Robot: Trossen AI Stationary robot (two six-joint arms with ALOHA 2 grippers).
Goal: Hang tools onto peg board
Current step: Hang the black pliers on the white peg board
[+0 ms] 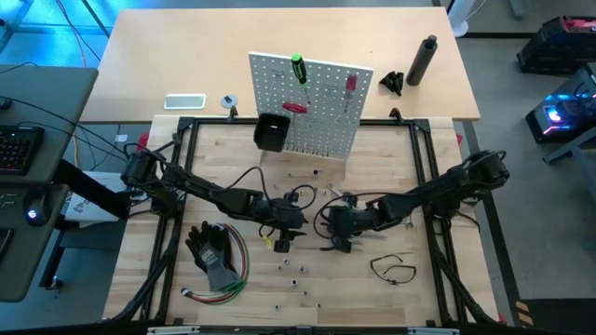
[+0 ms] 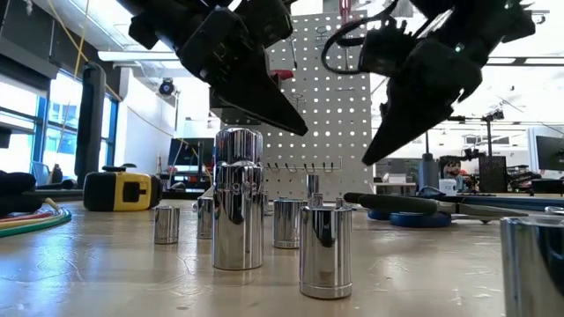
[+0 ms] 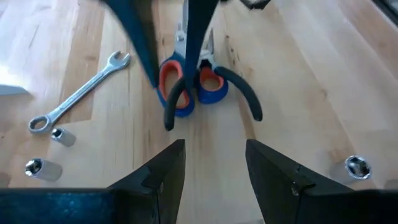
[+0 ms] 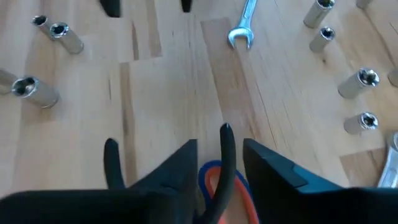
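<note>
Right gripper (image 4: 217,163) hangs low over the pliers (image 3: 193,87) at mid-table, fingers parted either side of a black handle, no grip visible. Left gripper (image 3: 214,165) faces it, jaws apart and empty. Beyond them the pegboard (image 1: 312,102) stands upright, screwdrivers hung. A wrench (image 3: 78,93) and sockets (image 2: 238,198) lie near.

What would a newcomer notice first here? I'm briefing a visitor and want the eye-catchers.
First, the upright white peg board at the table's far edge, already carrying a green-handled screwdriver, with a black bin on its front. Next, the two dark arms meeting mid-table, the left hand and right hand both hovering by blue-and-orange scissors. Shiny sockets stand scattered across the wood, with a silver wrench nearby.
</note>
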